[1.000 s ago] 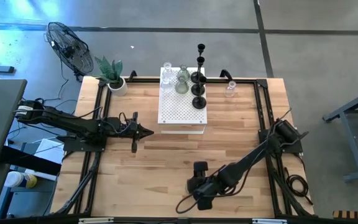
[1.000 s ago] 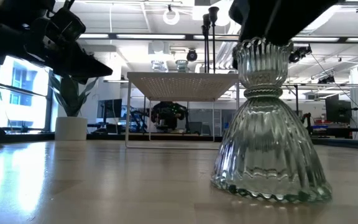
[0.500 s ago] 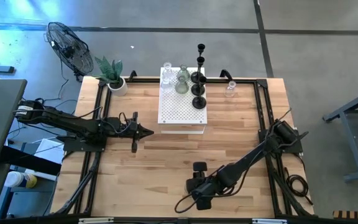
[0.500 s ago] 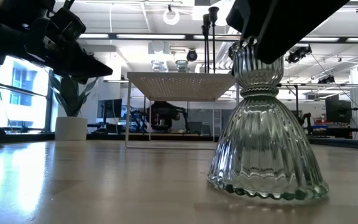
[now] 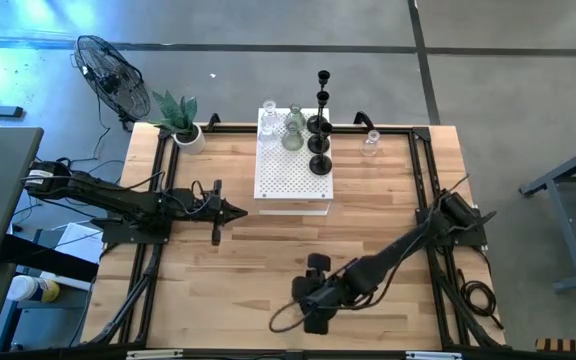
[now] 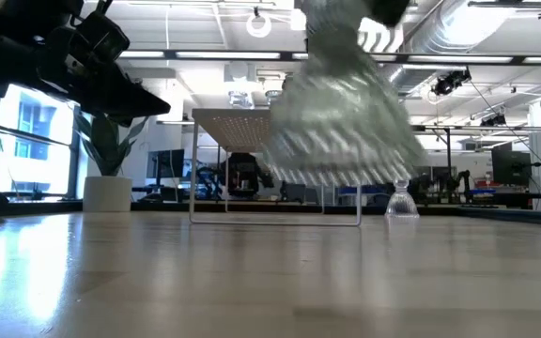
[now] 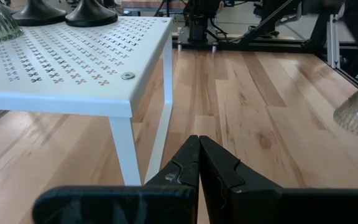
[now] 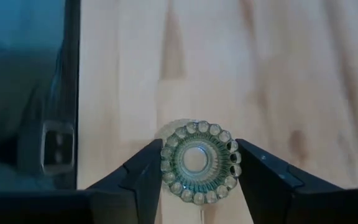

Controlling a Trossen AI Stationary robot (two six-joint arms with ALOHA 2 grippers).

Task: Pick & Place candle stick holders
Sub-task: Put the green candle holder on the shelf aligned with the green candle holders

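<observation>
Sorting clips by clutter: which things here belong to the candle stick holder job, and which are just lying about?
Job:
- ribbed glass holder, gripped in the right tool, off the table
- black holders and glass holders on the white perforated box
- one small glass holder standing on the table

Lying about:
- potted plant
- fan
- left tool, shut, waiting

We see a clear, vertically ribbed glass candle holder [image 6: 338, 113], its rim [image 8: 198, 162] a ring of greenish beads. The pale wooden plank worktop [image 5: 228, 270] shows light-brown grain streaks. A white metal stand [image 7: 73, 68] carries a pattern of small cross-shaped perforations. On it stand black knobbed candle holders [image 5: 319, 140] and greenish glass ones [image 5: 292, 130]. Both end effectors are black.
</observation>
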